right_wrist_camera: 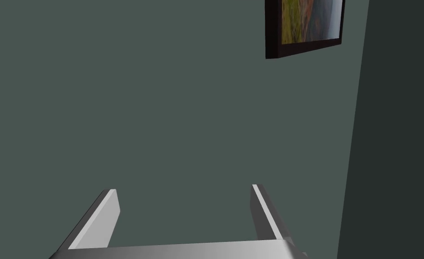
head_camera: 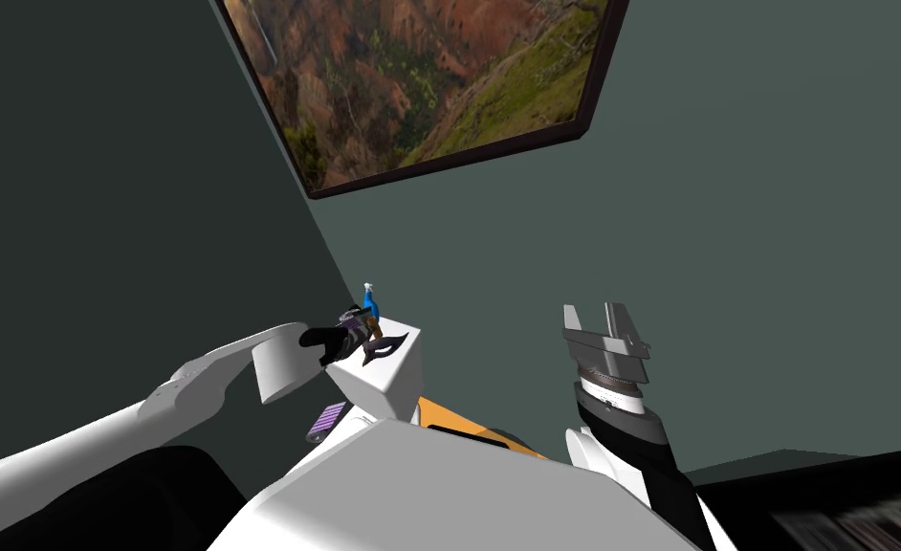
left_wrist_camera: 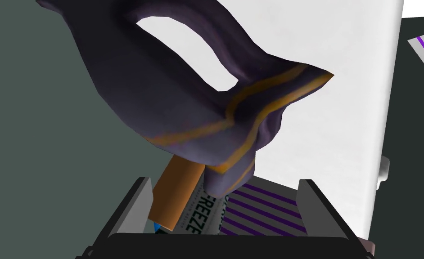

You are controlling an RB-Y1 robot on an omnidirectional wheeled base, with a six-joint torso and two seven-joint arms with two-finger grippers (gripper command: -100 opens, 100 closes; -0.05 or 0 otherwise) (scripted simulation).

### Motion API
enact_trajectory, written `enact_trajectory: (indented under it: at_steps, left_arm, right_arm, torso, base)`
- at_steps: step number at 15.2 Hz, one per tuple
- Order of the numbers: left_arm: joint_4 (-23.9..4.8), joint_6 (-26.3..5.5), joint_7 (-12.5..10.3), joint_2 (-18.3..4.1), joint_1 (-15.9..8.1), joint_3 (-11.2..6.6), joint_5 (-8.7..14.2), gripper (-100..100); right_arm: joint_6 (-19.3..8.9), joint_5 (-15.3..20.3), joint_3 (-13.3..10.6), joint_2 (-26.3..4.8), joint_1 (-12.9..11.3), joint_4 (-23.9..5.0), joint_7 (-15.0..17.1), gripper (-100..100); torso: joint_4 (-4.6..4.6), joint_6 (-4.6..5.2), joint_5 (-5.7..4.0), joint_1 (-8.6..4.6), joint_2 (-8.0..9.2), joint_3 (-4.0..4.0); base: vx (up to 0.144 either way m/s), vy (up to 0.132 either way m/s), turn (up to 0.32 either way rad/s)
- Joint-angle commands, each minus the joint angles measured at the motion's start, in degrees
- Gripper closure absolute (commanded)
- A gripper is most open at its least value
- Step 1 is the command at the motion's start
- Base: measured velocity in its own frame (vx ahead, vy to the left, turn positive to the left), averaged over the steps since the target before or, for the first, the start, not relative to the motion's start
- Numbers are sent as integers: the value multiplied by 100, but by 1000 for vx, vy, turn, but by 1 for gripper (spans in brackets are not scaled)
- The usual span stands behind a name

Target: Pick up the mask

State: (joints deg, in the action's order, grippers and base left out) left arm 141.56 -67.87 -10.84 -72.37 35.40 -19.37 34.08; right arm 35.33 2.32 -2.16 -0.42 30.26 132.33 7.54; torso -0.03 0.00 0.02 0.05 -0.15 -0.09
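Note:
The mask [left_wrist_camera: 161, 90] is dark purple with gold trim and an eye hole. It sits on top of a white block [left_wrist_camera: 341, 112], around the middle of the block's top in the head view, mask [head_camera: 384, 348]. My left gripper [left_wrist_camera: 224, 198] is open right at it: the mask's lower tip reaches between the fingers, and neither finger presses it. In the head view the left gripper [head_camera: 348, 335] is at the block's left edge. My right gripper [head_camera: 606, 320] is open and raised off to the right, holding nothing.
An orange-brown cylinder [left_wrist_camera: 177, 193] and a can labelled FREEZE [left_wrist_camera: 206, 213] lie under the mask between my left fingers. A blue bottle [head_camera: 370, 301] stands behind the mask. A purple-striped item [head_camera: 327, 419] lies below the block [head_camera: 391, 383]. Grey-green walls meet close behind.

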Motion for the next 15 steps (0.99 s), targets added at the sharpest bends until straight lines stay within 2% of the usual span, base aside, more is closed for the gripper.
enact_trajectory:
  at_steps: [1, 7, 8, 9, 13, 14, 15]
  left_arm:
    - [129, -261, -38, -134, 9, -16, 81, -100]
    - [599, -692, -93, -366, 77, -54, 258, -100]
    - [491, -624, -85, -348, 43, -46, 245, -100]
    - [317, -516, -4, -273, 29, 64, 147, -100]
    - [31, -327, 121, -152, 5, 220, -4, -100]
    - [116, -388, 83, -190, 17, 165, 47, -100]
    - [93, -365, 94, -182, 12, 186, 31, 100]
  right_arm:
    - [0, 0, 0, 0, 0, 0, 0, 0]
    - [0, 0, 0, 0, 0, 0, 0, 0]
    - [0, 0, 0, 0, 0, 0, 0, 0]
    - [0, 0, 0, 0, 0, 0, 0, 0]
    - [0, 0, 0, 0, 0, 0, 0, 0]
    - [0, 0, 0, 0, 0, 0, 0, 0]
    - [0, 0, 0, 0, 0, 0, 0, 0]
  torso:
    - [0, 0, 0, 0, 0, 0]
    - [1, -1, 1, 4, 6, 3]
    - [2, -1, 1, 5, 9, 5]
    - [2, -1, 1, 2, 10, 6]
    - [3, 0, -2, -12, 12, 7]
    - [3, 0, -2, -12, 12, 7]
    - [3, -1, -2, -12, 12, 7]
  base:
    - [26, 22, -32]
    - [18, 31, -28]
    - [1, 19, -3]
    - [1, 1, -75]
    - [0, -14, -74]
    - [0, -8, -22]
    - [0, 0, 0]
